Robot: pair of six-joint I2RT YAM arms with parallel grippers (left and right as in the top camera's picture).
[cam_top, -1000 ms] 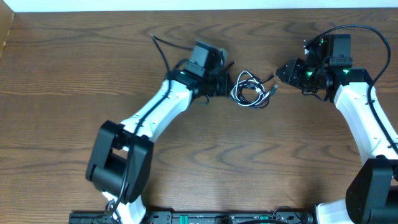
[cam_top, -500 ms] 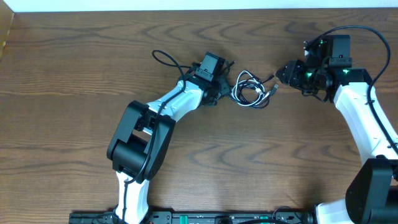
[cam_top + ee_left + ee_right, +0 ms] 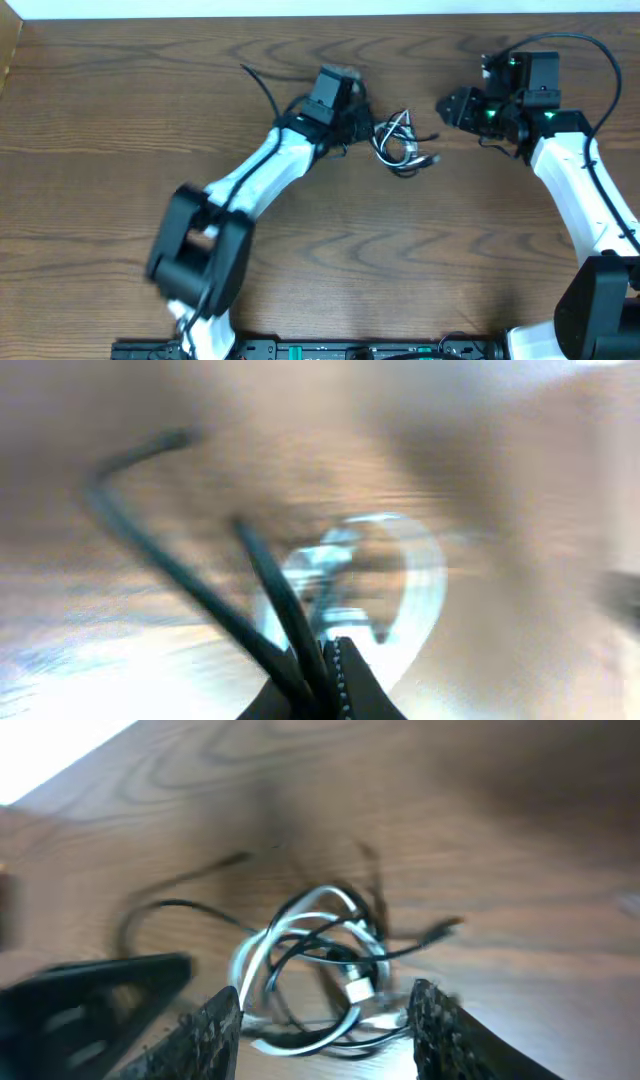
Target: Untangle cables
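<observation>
The cables [image 3: 398,140] hang in a small bundle of white and black loops above the wooden table [image 3: 120,120], between the two arms. My left gripper [image 3: 358,125] sits at the bundle's left edge. In the blurred left wrist view it [image 3: 328,678] is shut on two black cable strands [image 3: 270,585], with a white loop [image 3: 420,570] just ahead. My right gripper [image 3: 447,105] hovers to the right of the bundle and is open. In the right wrist view its fingers [image 3: 215,1035] stand wide apart, with the bundle [image 3: 315,965] ahead between them, untouched.
A black strand [image 3: 255,85] trails up and left from the left arm across the table. The left gripper's dark body [image 3: 90,995] shows at the left of the right wrist view. A white wall strip [image 3: 320,8] runs along the table's far edge.
My left gripper has closed on the black strands and its arm has swung, blurring the view. The bundle has drawn tighter and tilted. The right gripper has shifted slightly up and left.
</observation>
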